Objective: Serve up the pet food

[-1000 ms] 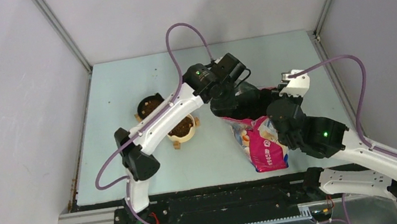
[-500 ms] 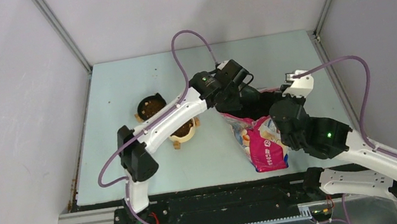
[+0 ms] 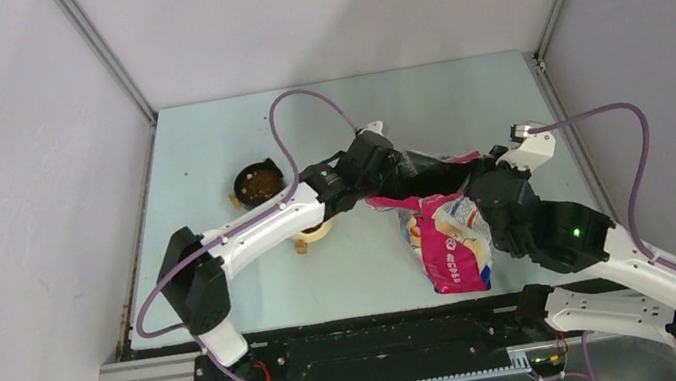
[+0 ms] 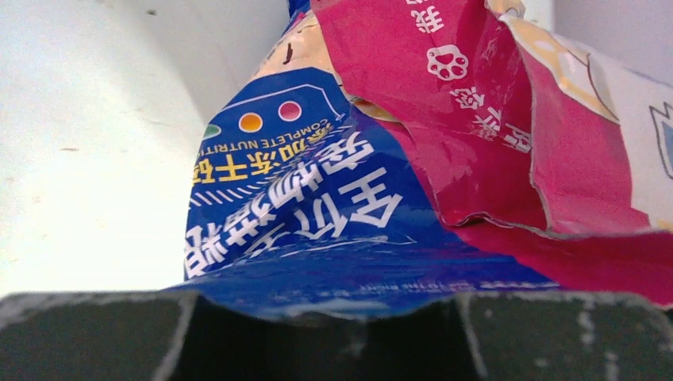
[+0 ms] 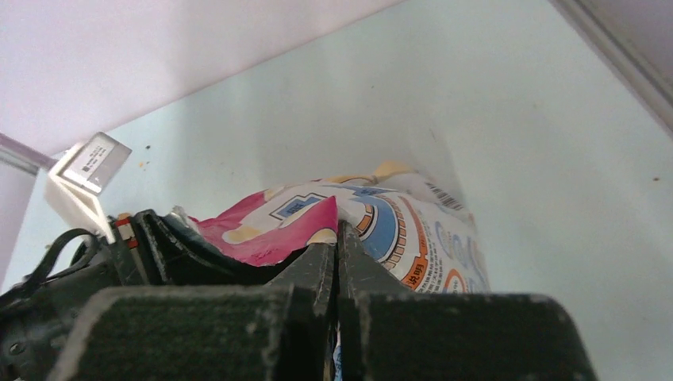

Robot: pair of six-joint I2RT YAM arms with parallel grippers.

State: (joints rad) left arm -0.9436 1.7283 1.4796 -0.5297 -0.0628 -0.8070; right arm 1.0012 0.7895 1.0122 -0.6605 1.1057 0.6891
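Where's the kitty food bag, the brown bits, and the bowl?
pet food bag (image 3: 455,259), top view, pink front panel.
kibble (image 3: 259,181), top view, middle of the brown heap.
dark bowl (image 3: 238,186), top view, its left rim.

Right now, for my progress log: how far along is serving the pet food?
Done: the dark bowl holds kibble. In hand: the right end effector is pinched on the edge of the pet food bag; the left end effector reaches into its open mouth, grip unclear. Remaining: the beige bowl is mostly hidden under the left arm, so its fill can't be judged.
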